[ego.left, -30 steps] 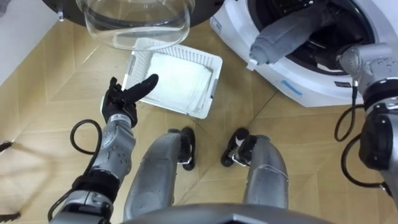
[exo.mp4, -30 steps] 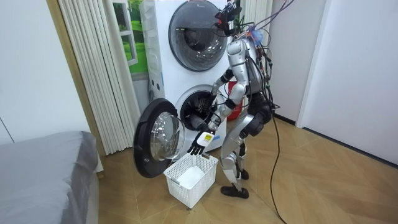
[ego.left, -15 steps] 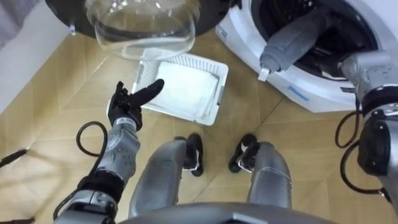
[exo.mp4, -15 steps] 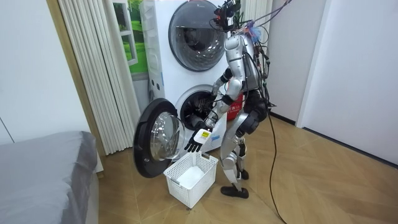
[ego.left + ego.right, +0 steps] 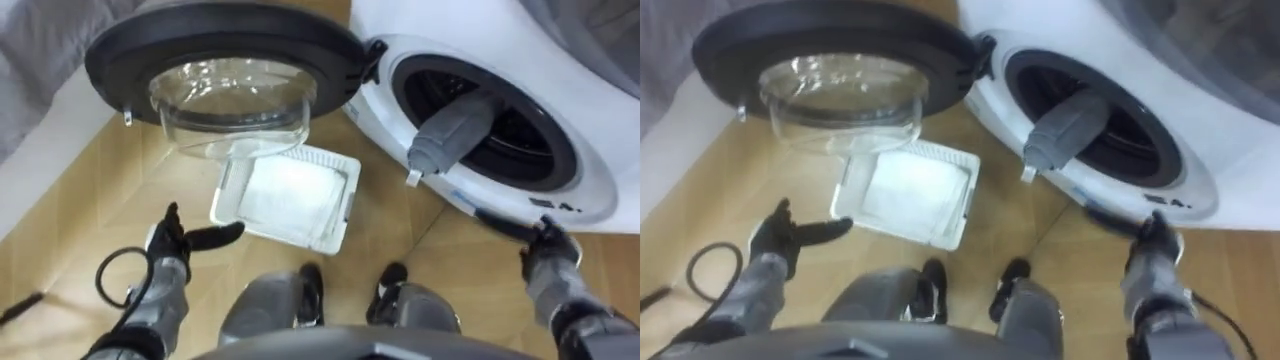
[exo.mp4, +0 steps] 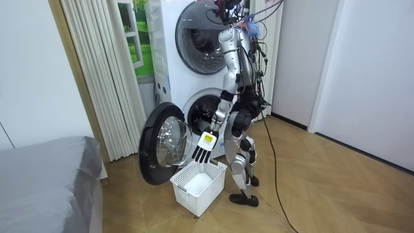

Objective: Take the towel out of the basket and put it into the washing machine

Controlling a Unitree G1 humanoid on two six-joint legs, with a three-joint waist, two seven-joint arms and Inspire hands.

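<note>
Since a second ago you've straightened the robot up beside the washing machine (image 5: 600,190). Room view has the torso upright now, so both eye views shifted with the head; that's the camera, not the things. Right hand (image 5: 545,250) has come in at lower right. Left hand (image 5: 172,243) sits lower left.

Around: door (image 5: 215,40) is swung wide open at upper left. Its glass bowl (image 5: 230,110) overlaps the top left edge of the white basket (image 5: 347,200), which is centre frame on the wood floor (image 5: 110,200). White cloth (image 5: 285,195) lies flat in the basket. Room view: second machine (image 6: 200,35) stacked above, curtain (image 6: 97,71) on the room view's left, grey bed (image 6: 45,188) lower left.

Grey towel (image 5: 448,135) is upper right of centre, bunched into a roll, half in the drum mouth (image 5: 520,140) and half out over its lower left rim. Long axis runs diagonally, upper right to lower left. The outer end with the white label (image 5: 411,178) points down-left toward the basket, apart from it. The towel itself blocks the left part of the opening.

Left hand: fingers down and forward, thumb pointing right at the basket's lower left corner, just short of it and holding nothing. Right hand: blurred, fingers down and forward, thumb stretched toward upper left below the drum rim, holding nothing, well apart from the towel.
</note>
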